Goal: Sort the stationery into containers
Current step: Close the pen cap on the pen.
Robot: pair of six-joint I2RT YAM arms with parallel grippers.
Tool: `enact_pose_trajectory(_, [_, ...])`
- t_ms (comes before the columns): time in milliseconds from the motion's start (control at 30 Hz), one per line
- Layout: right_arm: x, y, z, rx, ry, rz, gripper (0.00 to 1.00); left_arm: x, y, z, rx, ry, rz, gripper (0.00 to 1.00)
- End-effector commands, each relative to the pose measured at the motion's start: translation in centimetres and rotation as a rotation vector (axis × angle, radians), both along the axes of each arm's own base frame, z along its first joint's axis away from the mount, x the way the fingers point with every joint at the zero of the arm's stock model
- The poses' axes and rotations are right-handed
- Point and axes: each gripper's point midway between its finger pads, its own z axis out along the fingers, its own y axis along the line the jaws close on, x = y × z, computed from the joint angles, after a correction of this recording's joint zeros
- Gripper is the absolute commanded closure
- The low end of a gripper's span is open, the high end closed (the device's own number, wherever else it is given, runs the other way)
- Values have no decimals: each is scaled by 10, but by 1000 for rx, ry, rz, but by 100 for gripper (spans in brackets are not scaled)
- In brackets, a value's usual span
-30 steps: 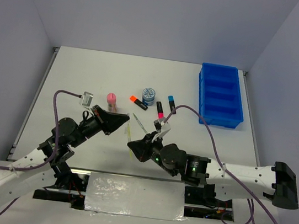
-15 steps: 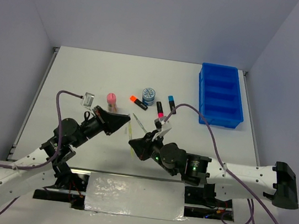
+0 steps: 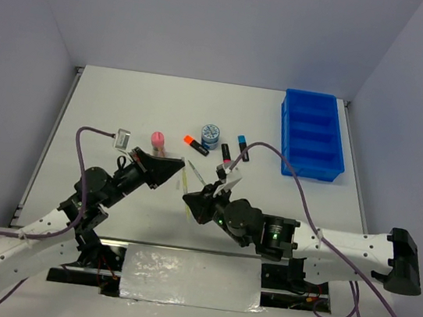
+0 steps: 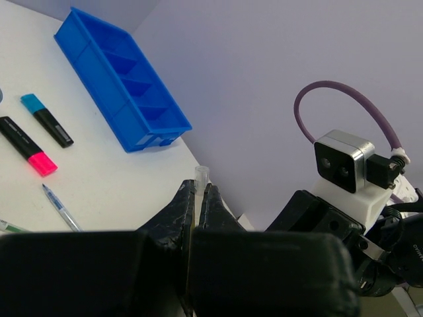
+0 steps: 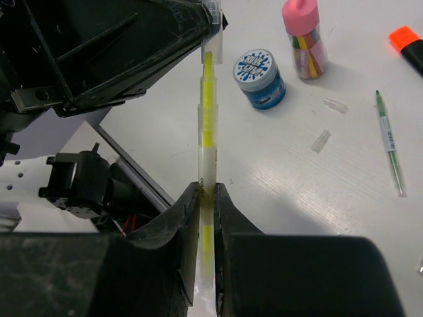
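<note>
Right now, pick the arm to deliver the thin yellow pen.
Right: the right fingers clamp the thin yellow pen mid-barrel, and the blue plastic tray lies on that side; the left fingers pinch only its end.

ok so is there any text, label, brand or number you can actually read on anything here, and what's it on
No text here reads clearly.
Lid of the round tub: white lettering on a blue splash, too blurred to read.
Barrel of the green pen: small print, too small to read.
The yellow pen held in the right tool: dark marks near the grip, too small to read.
</note>
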Motion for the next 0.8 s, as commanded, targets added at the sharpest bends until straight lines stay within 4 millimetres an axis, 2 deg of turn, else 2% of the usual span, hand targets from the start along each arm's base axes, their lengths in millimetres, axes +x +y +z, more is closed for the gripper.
enact_pose_trajectory(0, [22,-1,55,111,-65,-94,100,-10,-4,-2,-8,-8,-52,100])
enact_pose_trajectory(100, [28,0,57,121,-50,-100,100,-10,-2,-1,-8,-6,-41,100])
enact_pose_trajectory(233, [35,-2,46,92,-9,-130,100,-10,0,2,1,-20,-35,100])
enact_pose_trajectory(400, [33,4,46,79,-8,-100,100,-10,1,6,8,-29,-25,100])
enact_pose_trajectory(533, [27,8,63,145,-52,-48,100,-10,-3,4,11,-23,-47,95])
enact_pose_trajectory(767, [41,-7,97,174,-179,-122,100,-15,-11,-10,34,-26,-100,78])
